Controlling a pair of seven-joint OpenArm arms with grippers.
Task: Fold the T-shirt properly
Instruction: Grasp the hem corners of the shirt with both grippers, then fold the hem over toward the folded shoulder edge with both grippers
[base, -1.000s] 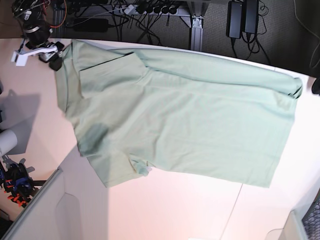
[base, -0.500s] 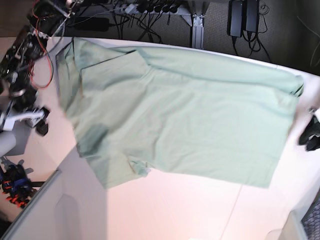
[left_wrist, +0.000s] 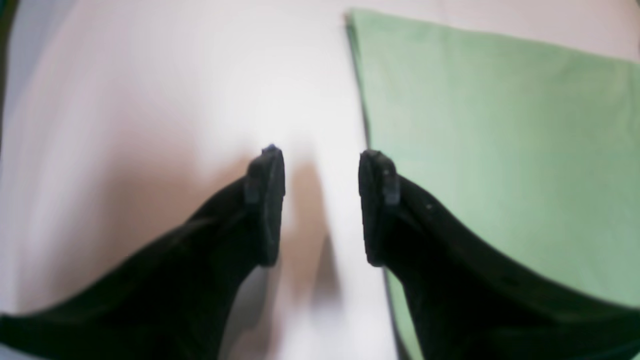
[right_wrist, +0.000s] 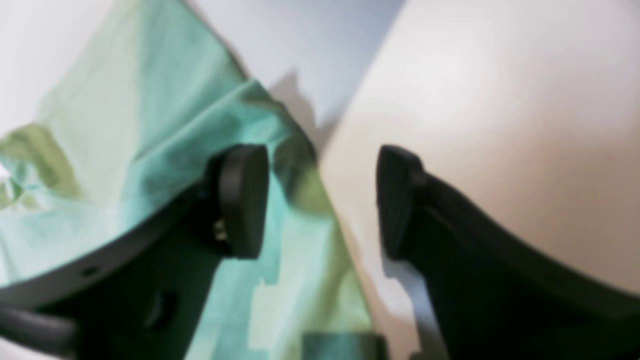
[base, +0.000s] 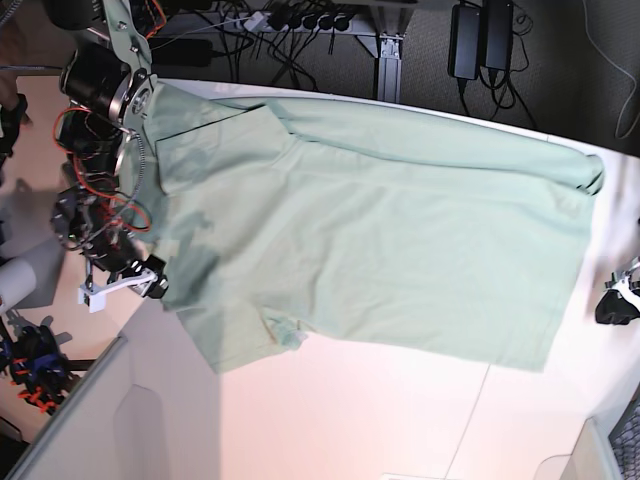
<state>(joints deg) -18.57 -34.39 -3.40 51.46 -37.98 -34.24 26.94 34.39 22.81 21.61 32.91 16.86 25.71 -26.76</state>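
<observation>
my left gripper (left_wrist: 320, 205) spread, hovering beside T-shirt (base: 380, 230) edge | my right gripper (right_wrist: 320, 200) spread, straddling its edge | shirt lying flat on table (base: 350, 420)

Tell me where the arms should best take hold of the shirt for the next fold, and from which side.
Probably at the near edge of the shirt, one end each. The right gripper hangs open by the collar-end corner, the left gripper open just off the hem. The cloth lies flat on the table, so come in low from outside and pinch the edge.
</observation>
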